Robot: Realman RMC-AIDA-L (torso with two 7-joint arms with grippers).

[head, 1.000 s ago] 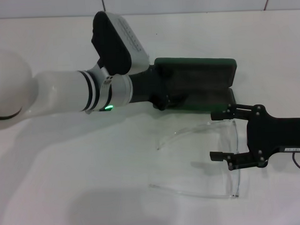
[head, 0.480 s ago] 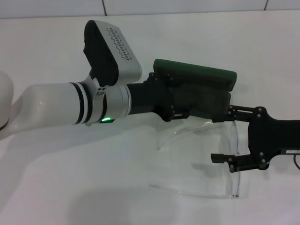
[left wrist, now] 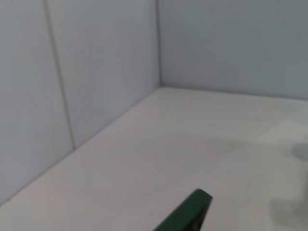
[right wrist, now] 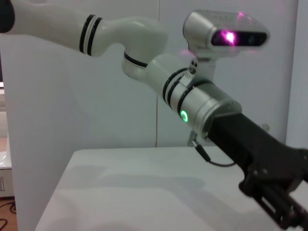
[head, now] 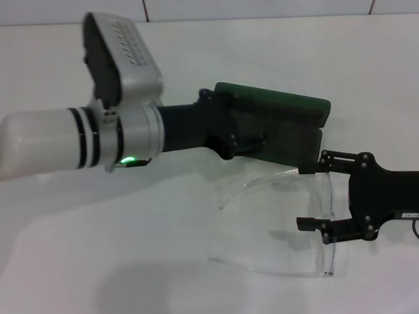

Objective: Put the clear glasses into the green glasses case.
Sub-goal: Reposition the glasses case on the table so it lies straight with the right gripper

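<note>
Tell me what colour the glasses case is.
Dark green; the glasses case shows best in the head view.

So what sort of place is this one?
Likely a lab test bench: a bare white table, plain panelled walls, and only the green glasses case and clear glasses set out.

A white table [head: 96, 257] carries the clear glasses [head: 294, 223] (arms unfolded) and, just beyond them, the green glasses case [head: 284, 127], its lid half raised.
</note>
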